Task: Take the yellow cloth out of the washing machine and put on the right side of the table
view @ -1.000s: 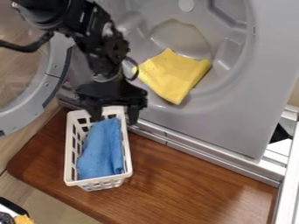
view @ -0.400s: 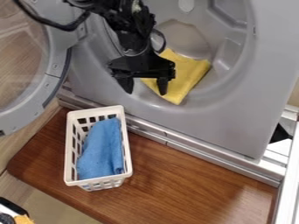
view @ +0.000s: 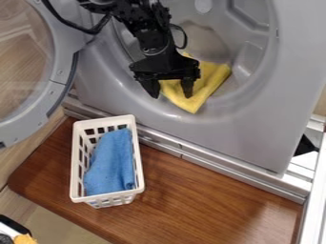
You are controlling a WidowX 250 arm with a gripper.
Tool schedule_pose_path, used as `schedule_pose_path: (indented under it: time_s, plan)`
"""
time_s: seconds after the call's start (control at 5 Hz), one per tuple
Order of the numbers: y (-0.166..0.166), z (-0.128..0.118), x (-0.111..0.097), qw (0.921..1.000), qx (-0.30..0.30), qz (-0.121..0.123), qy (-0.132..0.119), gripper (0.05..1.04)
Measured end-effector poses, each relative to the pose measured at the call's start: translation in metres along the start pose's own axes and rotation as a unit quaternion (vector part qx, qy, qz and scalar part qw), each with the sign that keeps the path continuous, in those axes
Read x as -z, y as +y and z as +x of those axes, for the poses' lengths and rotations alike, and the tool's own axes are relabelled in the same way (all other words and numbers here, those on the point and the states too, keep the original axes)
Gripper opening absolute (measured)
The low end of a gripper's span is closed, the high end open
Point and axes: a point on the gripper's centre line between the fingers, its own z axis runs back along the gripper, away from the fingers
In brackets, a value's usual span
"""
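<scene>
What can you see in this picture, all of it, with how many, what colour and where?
Yellow cloth: one, yellow, in the washing machine's opening
Washing machine: one, grey, across the top and right
Round door: one, grey rim with see-through middle, open at left
Basket: one, white, on the table's left part
Blue cloth: one, blue, in the basket
Table: one, brown wood, along the bottom
Unidentified item: one, orange-yellow, bottom left corner
Arm: one, black, from the top edge
Cable: one, black, beside the arm
Gripper: one, black, fingers apart, at the yellow cloth's left part
</scene>
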Motion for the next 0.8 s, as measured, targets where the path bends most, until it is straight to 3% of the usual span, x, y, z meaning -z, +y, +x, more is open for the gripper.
schedule_pose_path:
  time_s: [0.2,0.4,0.6,0.8]
  plan:
    - [-0.0037,0.0047,0.0128,0.9998,0.017,-0.005,-0.013,0.672]
    - [0.002,0.0028,0.0139,0.9998,0.011,0.01,-0.011,0.365]
    - [0.0024,0.0004,0.0146,0.9997,0.014,0.019,-0.008,0.16]
    - [0.0021,-0.0011,0.0139,0.9997,0.011,0.021,-0.007,0.076]
